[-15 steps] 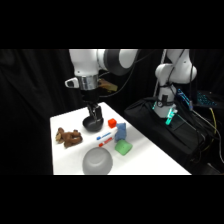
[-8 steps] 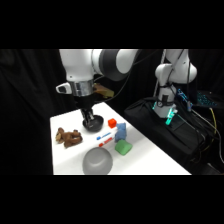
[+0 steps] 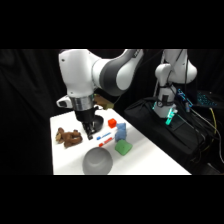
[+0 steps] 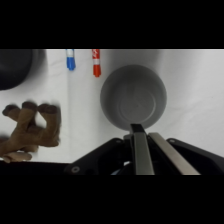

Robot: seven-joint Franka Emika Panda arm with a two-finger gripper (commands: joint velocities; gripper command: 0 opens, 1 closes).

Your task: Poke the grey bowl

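Grey bowl point(image 3: 97, 160): set at the lower centre of the side view, near the table's point(image 3: 150, 160) front edge; seen from above in the wrist view point(image 4: 133, 95), centre right, empty, upright.

Gripper point(image 3: 90, 134): hung above the table just upper left of the bowl in the side view, apart from it. In the wrist view the fingers point(image 4: 141, 150) are seen rising from the bottom edge, pressed together, their tip overlapping the bowl's near rim.

Brown plush toy point(image 3: 68, 137): left of the gripper.

Black bowl point(image 3: 98, 121): behind the gripper, partly hidden.

Red and blue markers point(image 3: 104, 139): laid between gripper and green block point(image 3: 122, 148).

Blue figure point(image 3: 120, 132) and red block point(image 3: 111, 122): right of centre.
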